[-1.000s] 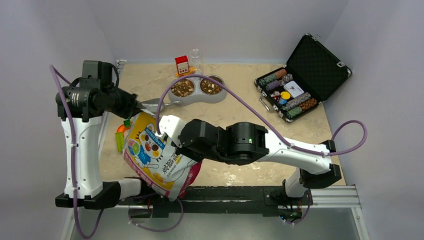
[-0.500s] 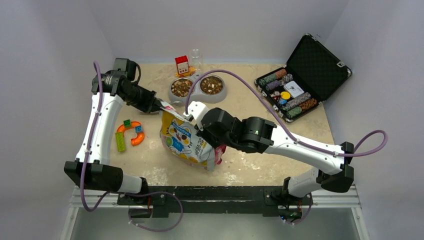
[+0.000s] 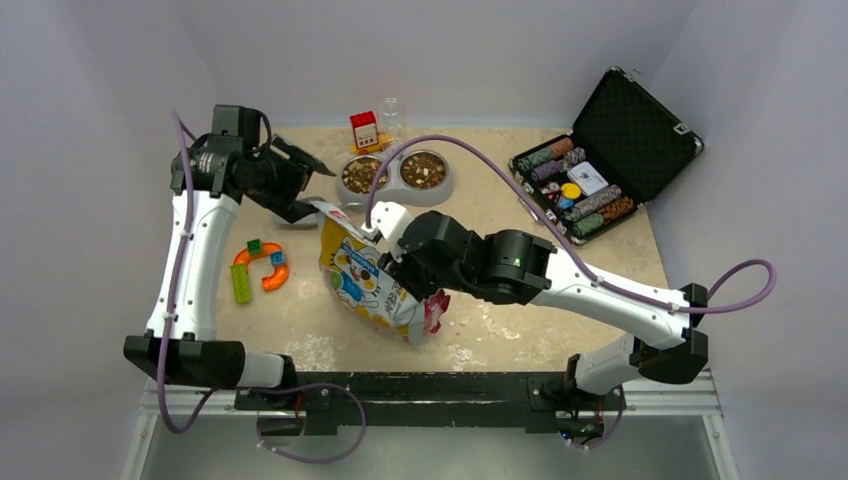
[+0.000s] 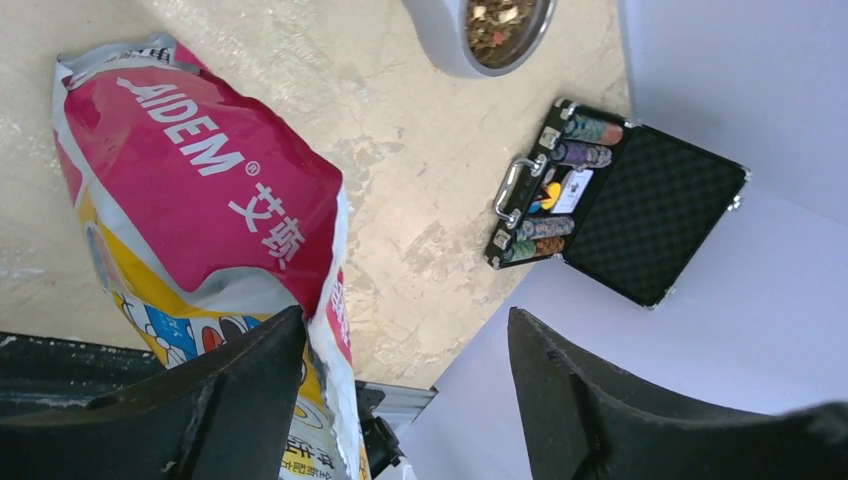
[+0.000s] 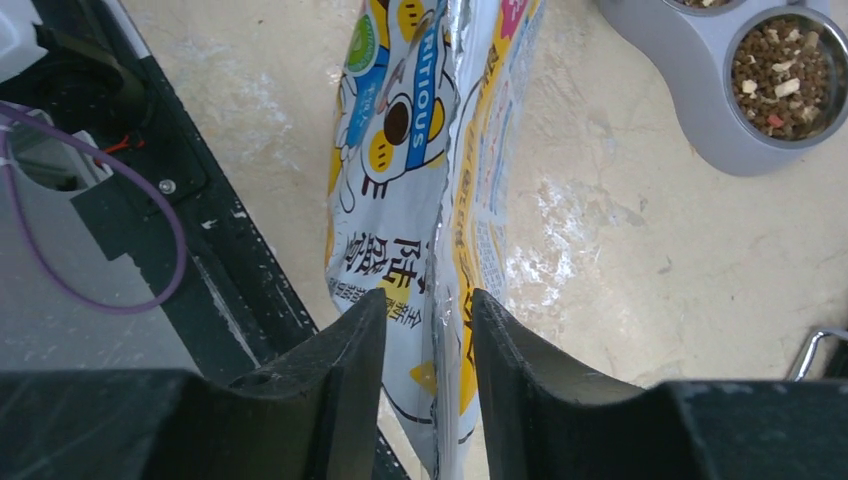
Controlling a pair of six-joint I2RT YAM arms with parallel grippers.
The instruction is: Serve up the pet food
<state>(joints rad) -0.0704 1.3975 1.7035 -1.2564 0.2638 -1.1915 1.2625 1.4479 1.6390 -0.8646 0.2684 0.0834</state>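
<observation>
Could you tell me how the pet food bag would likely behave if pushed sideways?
Probably floppy: the bag is creased and bulging. It may tip over, being upright and tall. Its glossy film looks slippery.

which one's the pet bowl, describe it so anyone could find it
At the far edge of the beige table, left of the open black poker chip case, sits a grey double bowl. It stands before a small red-and-white box and a clear glass. Unlike them, it shows brown pet food in both cups.
</observation>
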